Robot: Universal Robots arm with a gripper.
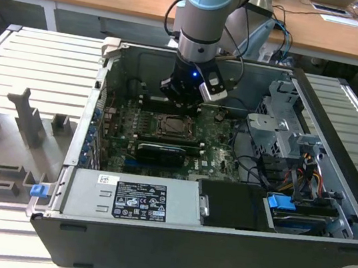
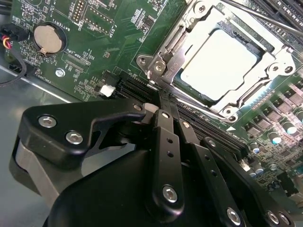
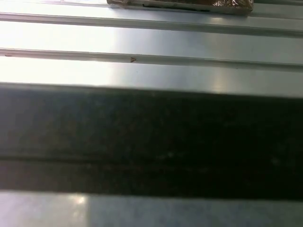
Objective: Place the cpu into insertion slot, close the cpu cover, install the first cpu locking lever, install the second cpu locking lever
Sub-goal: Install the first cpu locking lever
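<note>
**Cover down over seated cpu**

Inside the open computer case (image 1: 216, 247), the gripper (image 2: 158, 97) hangs just beside the socket, fingers pinched together, holding nothing. The cpu cover (image 2: 177, 45), stiff thin metal, frames the cpu (image 2: 218, 59); likely light, fragile, best handled by edges.

A ribbed, pale grey metal bench (image 1: 22, 56) carries everything here — its long grooves run across the whole top. An open computer case (image 1: 216, 247) sits on it, taking up the middle and reaching close to the near edge. Toward the end of the bench at the exterior view's left lies a grey fixture (image 1: 9, 142) of upright blocks and slots, with a small blue clip (image 1: 38, 190) beside it — just next to the case's near corner.
</note>
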